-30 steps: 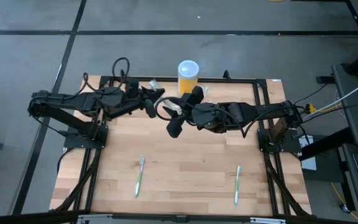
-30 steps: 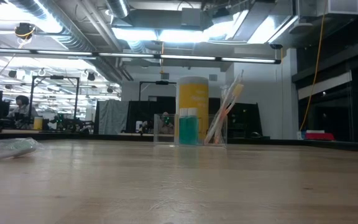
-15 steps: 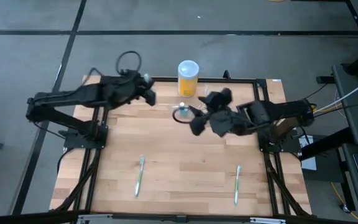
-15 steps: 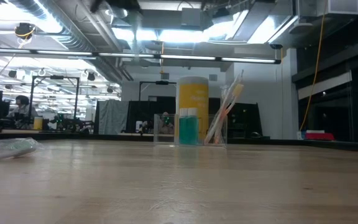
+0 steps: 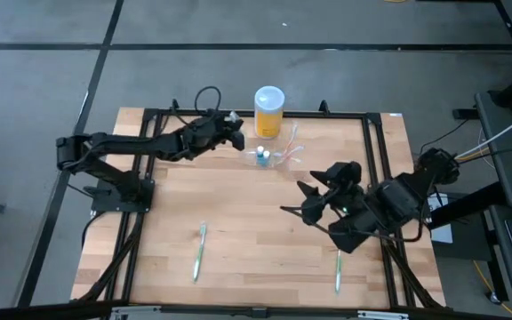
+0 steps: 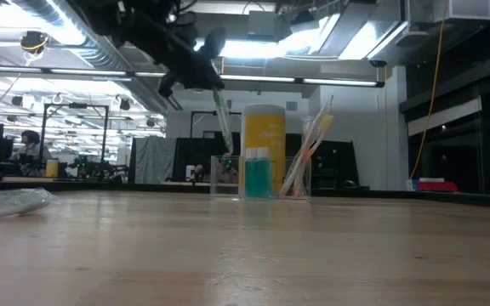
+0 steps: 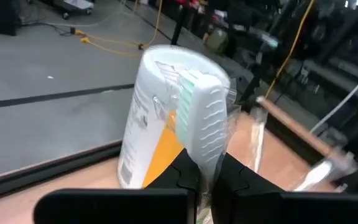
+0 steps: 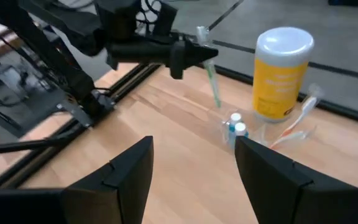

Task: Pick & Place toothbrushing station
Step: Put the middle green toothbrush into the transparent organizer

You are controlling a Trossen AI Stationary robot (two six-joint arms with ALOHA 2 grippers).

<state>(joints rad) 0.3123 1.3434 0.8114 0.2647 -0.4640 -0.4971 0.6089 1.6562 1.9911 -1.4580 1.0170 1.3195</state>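
Clear toothbrushing station (image 5: 274,156), blue bottles and brushes inside

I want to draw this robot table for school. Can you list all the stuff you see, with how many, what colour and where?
Toothbrush station: 1, clear plastic, back middle of the table, with two white-capped blue bottles and a pinkish brush inside.
Yellow container: 1, yellow with white lid, right behind the station.
Toothbrush in wrapper: 1, green and white, held above the station.
Toothbrushes on the table: 2, green and white, front left and front right.
Table: 1, light wood with black frame.
Left gripper: 1, black, shut on the wrapped toothbrush, back middle.
Right gripper: 1, black, open, over the right half of the table.
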